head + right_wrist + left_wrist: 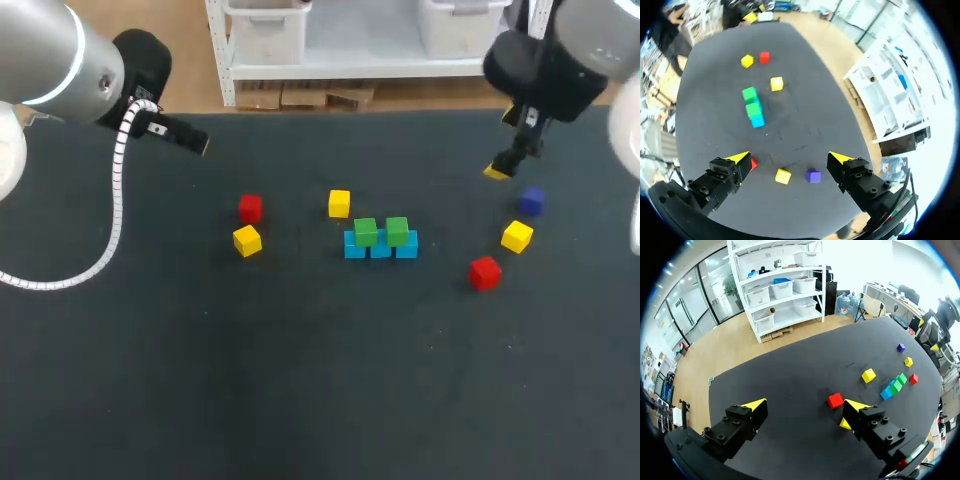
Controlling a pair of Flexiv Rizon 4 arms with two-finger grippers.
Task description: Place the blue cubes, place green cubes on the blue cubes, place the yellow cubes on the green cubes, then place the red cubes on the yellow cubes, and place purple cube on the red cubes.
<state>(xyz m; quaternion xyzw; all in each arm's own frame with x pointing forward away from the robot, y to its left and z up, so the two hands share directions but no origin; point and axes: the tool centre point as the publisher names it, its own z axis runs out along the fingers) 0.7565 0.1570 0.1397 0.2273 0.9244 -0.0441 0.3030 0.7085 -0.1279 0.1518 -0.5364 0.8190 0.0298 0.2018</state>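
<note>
Left pincer and right pincer spread wide; green cubes top perhaps three blue cubes.

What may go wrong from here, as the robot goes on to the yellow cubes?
1. The green cubes only rest on the row of blue cubes, so the next layer, set down off-centre, may push them off.
2. One yellow cube lies close to a red cube; the open left gripper might knock the red one while grasping it.
</note>
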